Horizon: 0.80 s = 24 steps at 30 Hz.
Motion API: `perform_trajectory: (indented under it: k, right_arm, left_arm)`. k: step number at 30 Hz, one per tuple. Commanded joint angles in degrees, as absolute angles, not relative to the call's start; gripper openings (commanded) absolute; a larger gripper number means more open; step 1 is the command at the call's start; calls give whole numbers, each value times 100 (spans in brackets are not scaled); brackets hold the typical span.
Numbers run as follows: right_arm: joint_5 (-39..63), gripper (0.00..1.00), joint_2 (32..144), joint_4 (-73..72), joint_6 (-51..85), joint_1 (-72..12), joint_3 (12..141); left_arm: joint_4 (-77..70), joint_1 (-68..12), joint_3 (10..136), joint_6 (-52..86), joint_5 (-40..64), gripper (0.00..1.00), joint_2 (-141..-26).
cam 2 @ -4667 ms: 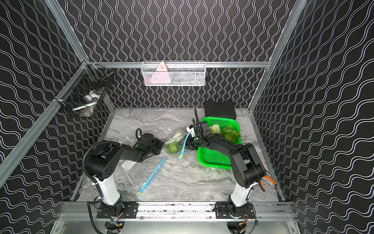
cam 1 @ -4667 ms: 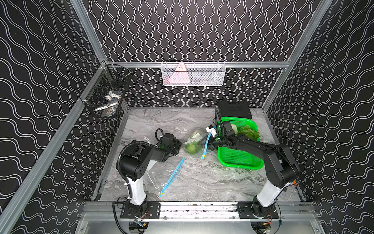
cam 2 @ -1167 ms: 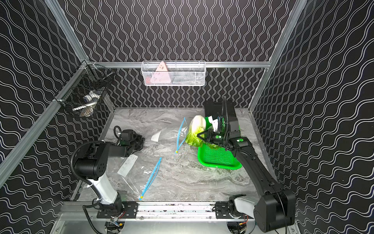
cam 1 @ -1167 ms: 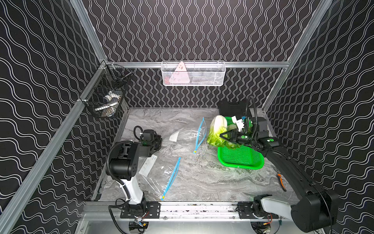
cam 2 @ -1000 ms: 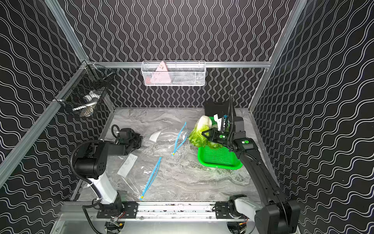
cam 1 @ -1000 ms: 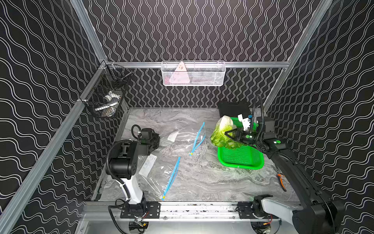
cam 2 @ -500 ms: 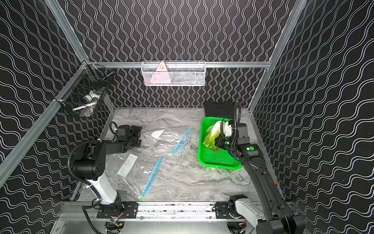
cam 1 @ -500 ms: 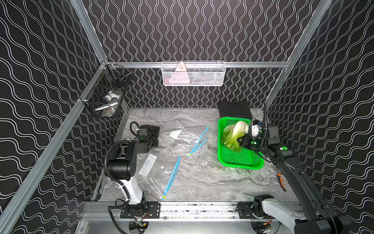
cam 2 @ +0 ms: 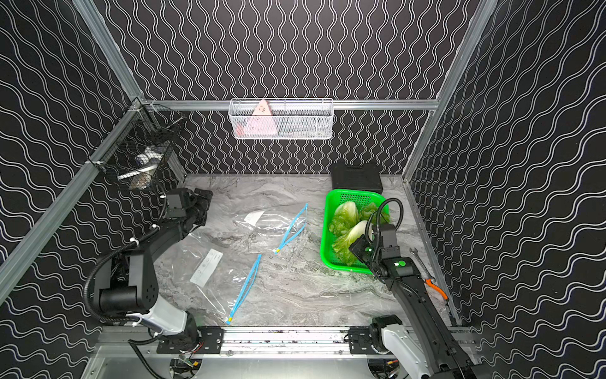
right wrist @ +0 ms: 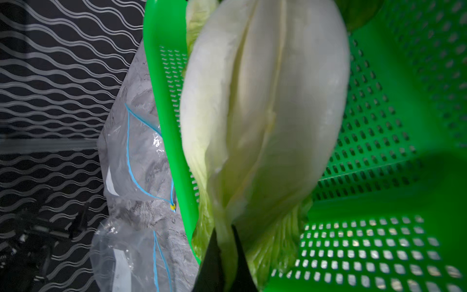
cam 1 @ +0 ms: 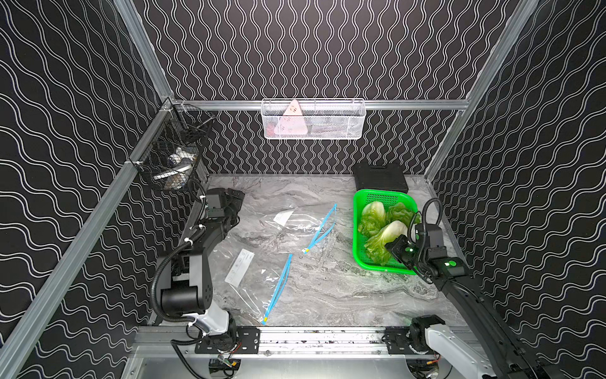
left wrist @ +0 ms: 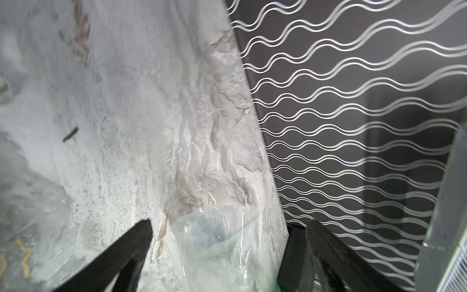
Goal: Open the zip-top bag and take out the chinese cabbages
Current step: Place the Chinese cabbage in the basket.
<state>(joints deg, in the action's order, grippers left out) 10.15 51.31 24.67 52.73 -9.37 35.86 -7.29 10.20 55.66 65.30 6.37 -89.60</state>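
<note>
Inside the perforated green plastic basket (cam 1: 356, 236) on the table's right side, the right gripper (right wrist: 224, 236) holds its black fingers (right wrist: 211, 263) pinched narrowly together on a thin leaf edge of a white-stemmed, light-green chinese cabbage head (cam 1: 387, 234). The head's bulk extends beyond the fingertips, over the basket floor. Two more leafy cabbage heads (cam 1: 372, 215) lie behind it. Across the table, the left gripper (left wrist: 227, 223) is spread wide, empty above the table, with the clear, blue-zippered zip-top bag (cam 1: 295, 220) lying clear of its fingers.

top views: high front, whole table (cam 1: 328, 295) | wrists: close; right shares green basket (right wrist: 404, 126)
</note>
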Motion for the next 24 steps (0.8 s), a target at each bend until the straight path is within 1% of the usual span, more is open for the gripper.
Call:
perform_trajectory:
  k: [1, 3, 4, 6, 8, 9, 12, 13, 16, 19, 22, 24]
  right_arm:
    - [1064, 0, 5299, 997, 6816, -940, 3136]
    - [1065, 0, 5513, 669, 6897, -940, 2998]
    - [1125, 3, 5618, 673, 6838, -940, 3020]
    - [963, 32, 5705, 1111, 6470, -940, 3237]
    - [695, 55, 5570, 1560, 6161, -940, 3396]
    - [510, 61, 5452, 1814, 5992, -940, 3455]
    - [51, 72, 5060, 2443, 5414, -940, 3609]
    - [-6, 74, 4969, 2642, 5239, -940, 3713]
    - [-373, 76, 4820, 3312, 4682, -940, 4176]
    - [-927, 76, 4957, 3294, 4205, -932, 4519]
    - [-1143, 71, 5596, 2825, 3829, -865, 4968]
    - [-1217, 65, 6286, 2482, 3698, -738, 5399]
  left_arm:
    - [-219, 978, 5695, 5798, 342, 99, -8693]
    - [-49, 884, 5817, 5552, 327, 99, -8580]
    - [7, 811, 5873, 5446, 323, 99, -8538]
    - [149, 621, 5990, 5218, 300, 99, -8481]
    - [223, 439, 6056, 5076, 299, 99, -8424]
    - [232, 341, 6081, 5019, 304, 99, -8404]
    - [309, 132, 6175, 4816, 291, 99, -8381]
    - [359, -50, 6211, 4763, 290, 99, -8372]
    - [427, -229, 6232, 4615, 268, 99, -8298]
    - [439, -429, 6224, 4393, 159, 99, -8211]
    - [337, -601, 6144, 4052, 140, 99, -8103]
    - [274, -683, 6034, 3741, 108, 99, -7992]
